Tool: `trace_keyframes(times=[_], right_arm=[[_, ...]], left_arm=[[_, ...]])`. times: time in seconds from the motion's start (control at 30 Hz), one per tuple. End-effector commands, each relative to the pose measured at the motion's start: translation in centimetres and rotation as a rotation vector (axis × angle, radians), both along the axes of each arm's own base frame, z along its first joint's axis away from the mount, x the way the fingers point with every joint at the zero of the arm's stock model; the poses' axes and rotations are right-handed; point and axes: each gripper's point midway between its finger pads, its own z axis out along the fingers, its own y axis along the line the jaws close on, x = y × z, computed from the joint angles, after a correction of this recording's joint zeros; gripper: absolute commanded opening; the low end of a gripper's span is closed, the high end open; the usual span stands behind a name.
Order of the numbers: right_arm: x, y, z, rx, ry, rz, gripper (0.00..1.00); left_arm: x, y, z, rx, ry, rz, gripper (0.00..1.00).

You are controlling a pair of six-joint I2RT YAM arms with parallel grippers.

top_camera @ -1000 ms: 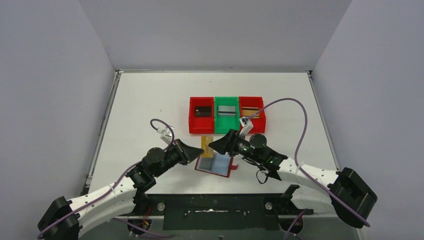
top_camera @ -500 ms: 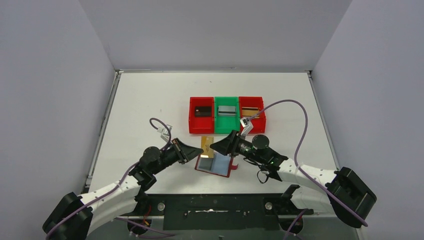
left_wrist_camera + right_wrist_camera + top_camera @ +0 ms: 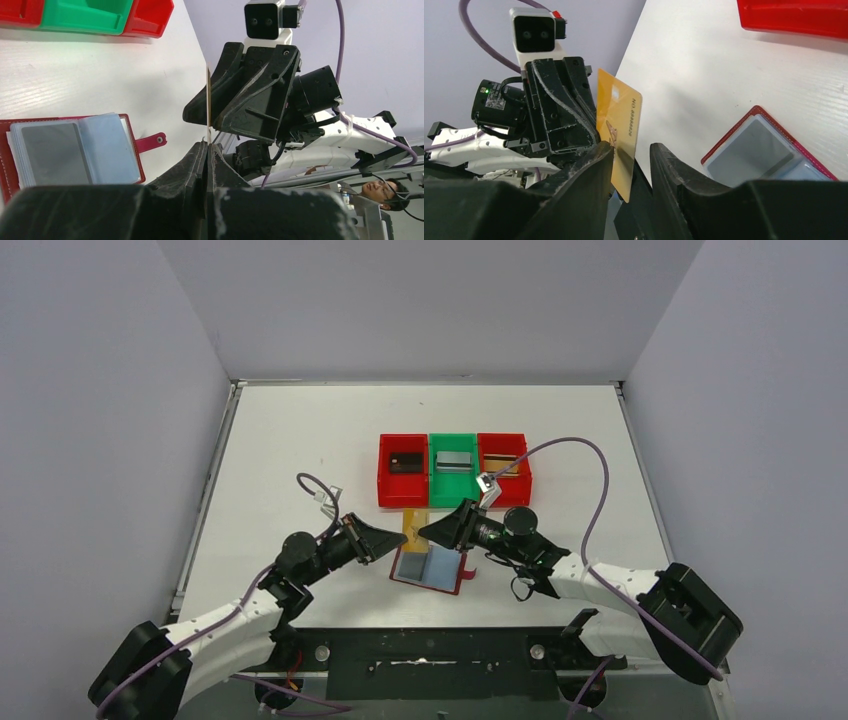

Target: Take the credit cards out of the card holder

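Left pincer (image 3: 207, 150) clamps the gold card (image 3: 620, 120) edge-on, its lower end hidden. Right pincer (image 3: 631, 148) straddles it, jaws apart. Card holder (image 3: 107, 142) lies open on the surface (image 3: 300, 440), lower left, cut off.

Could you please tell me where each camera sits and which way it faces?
Top external: above and behind, looking down on the table; left arm and right arm show.
Left wrist: on the left arm, facing the right gripper; own fingers show.
Right wrist: on the right arm, facing the left gripper; own fingers show.
Shared: gold card, card holder.
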Motion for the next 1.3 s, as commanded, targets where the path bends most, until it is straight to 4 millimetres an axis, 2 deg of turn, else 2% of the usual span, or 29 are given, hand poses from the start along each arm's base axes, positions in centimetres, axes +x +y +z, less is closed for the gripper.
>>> trace_keyframes(times=[0.0, 0.23, 0.4, 0.57, 0.6, 0.63, 0.7, 0.73, 0.8, 0.87, 0.93, 1.03, 1.17, 1.27], right_arm=[[-0.1, 0.2, 3.5, 0.098, -0.107, 0.028, 0.32], [-1.1, -0.3, 5.4, 0.161, -0.156, 0.065, 0.13], [-1.1, -0.5, 5.2, 0.155, -0.152, 0.058, 0.0], [-1.3, -0.5, 5.3, 0.163, -0.158, 0.07, 0.0], [-1.4, -0.5, 5.3, 0.165, -0.159, 0.073, 0.0], [-1.4, -0.5, 5.2, 0.161, -0.16, 0.072, 0.0], [-1.0, -0.9, 4.9, 0.139, -0.161, 0.045, 0.0], [-0.6, -1.2, 4.5, 0.114, -0.157, 0.022, 0.0], [0.2, -1.8, 4.0, 0.053, -0.16, -0.026, 0.0], [1.2, -2.6, 3.6, -0.019, -0.177, -0.082, 0.0], [2.7, -3.9, 2.8, -0.137, -0.194, -0.168, 0.0], [5.1, -7.0, 2.7, -0.365, -0.257, -0.307, 0.0], [7.7, -12.0, 4.2, -0.672, -0.413, -0.465, 0.0], [9.0, -14.4, 5.1, -0.876, -0.57, -0.485, 0.0]], left_arm=[[-0.1, -0.2, 2.4, -0.078, -0.078, -0.03, 0.0], [-0.2, -0.1, 1.9, -0.086, -0.063, -0.036, 0.0], [-0.3, -0.1, 2.1, -0.092, -0.067, -0.048, 0.0], [-0.6, -0.1, 1.9, -0.099, -0.061, -0.059, 0.0], [-0.6, 0.0, 1.9, -0.1, -0.058, -0.057, 0.04], [-0.5, 0.1, 1.8, -0.1, -0.054, -0.052, 0.16], [-0.3, 0.3, 1.4, -0.088, -0.041, -0.038, 0.45], [-0.1, 0.4, 1.1, -0.077, -0.031, -0.029, 0.54], [0.1, 0.6, 0.3, -0.046, -0.013, -0.008, 0.7], [0.4, 0.9, -0.5, -0.003, 0.002, 0.018, 0.8], [0.8, 1.4, -1.3, 0.048, 0.023, 0.05, 0.83], [1.2, 2.2, -2.7, 0.134, 0.056, 0.097, 0.85], [1.6, 3.1, -3.8, 0.245, 0.08, 0.135, 0.85], [1.6, 3.9, -4.6, 0.334, 0.098, 0.152, 0.86]])
